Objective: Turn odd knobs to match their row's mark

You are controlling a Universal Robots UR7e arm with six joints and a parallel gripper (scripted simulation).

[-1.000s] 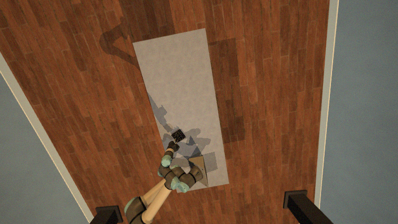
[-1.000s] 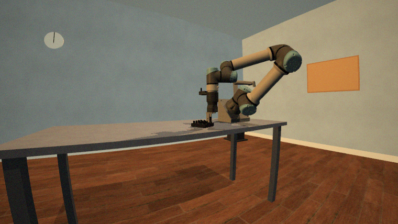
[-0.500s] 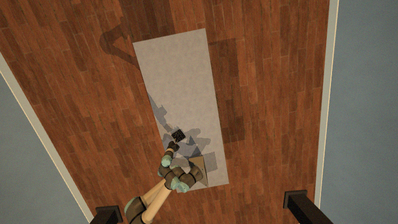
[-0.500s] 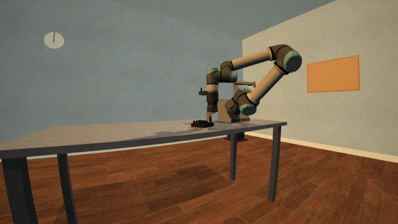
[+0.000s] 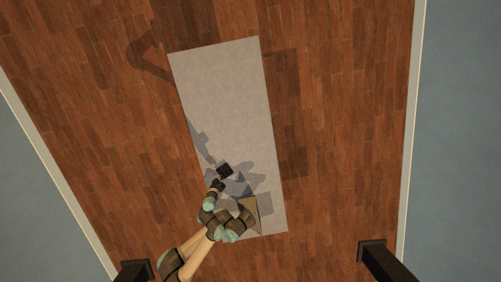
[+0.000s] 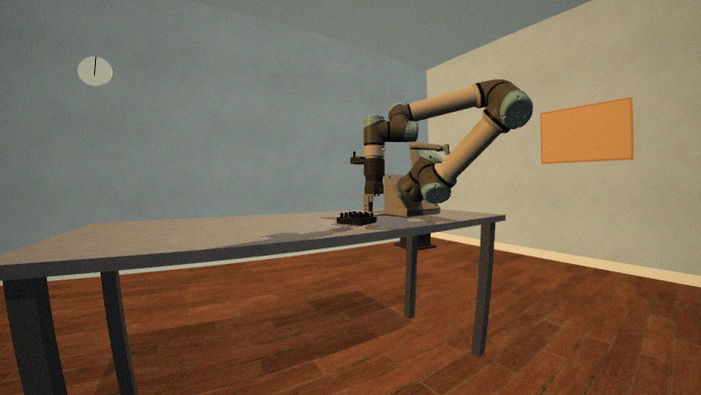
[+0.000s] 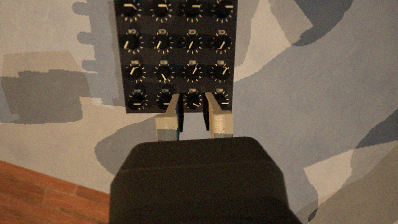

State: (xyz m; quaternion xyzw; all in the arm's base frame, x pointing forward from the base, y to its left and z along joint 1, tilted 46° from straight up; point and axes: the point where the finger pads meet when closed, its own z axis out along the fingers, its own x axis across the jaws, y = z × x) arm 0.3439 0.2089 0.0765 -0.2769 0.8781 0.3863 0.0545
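robot gripper [image 7: 193,107] hangs over the black knob box [image 7: 176,30] on a grey table [image 6: 196,235], jaws part open either side of one near-row knob [image 7: 193,100], gripping nothing.

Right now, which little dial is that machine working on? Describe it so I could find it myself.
Find the long grey table and the small black knob box near the arm's base. In the wrist view, take the row of knobs nearest the camera. The knob third from the left is the only one flanked by the two tan fingers, which stand open around it.
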